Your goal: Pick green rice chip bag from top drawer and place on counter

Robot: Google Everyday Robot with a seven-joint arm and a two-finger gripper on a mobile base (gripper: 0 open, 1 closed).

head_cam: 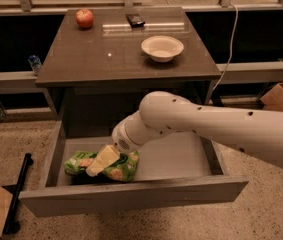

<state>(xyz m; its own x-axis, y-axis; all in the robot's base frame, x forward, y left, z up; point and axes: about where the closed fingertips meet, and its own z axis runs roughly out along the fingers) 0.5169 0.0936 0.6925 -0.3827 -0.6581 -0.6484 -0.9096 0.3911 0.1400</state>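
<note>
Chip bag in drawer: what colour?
Bag bright green, orange-tan patches; camera view. Gripper over it.
</note>
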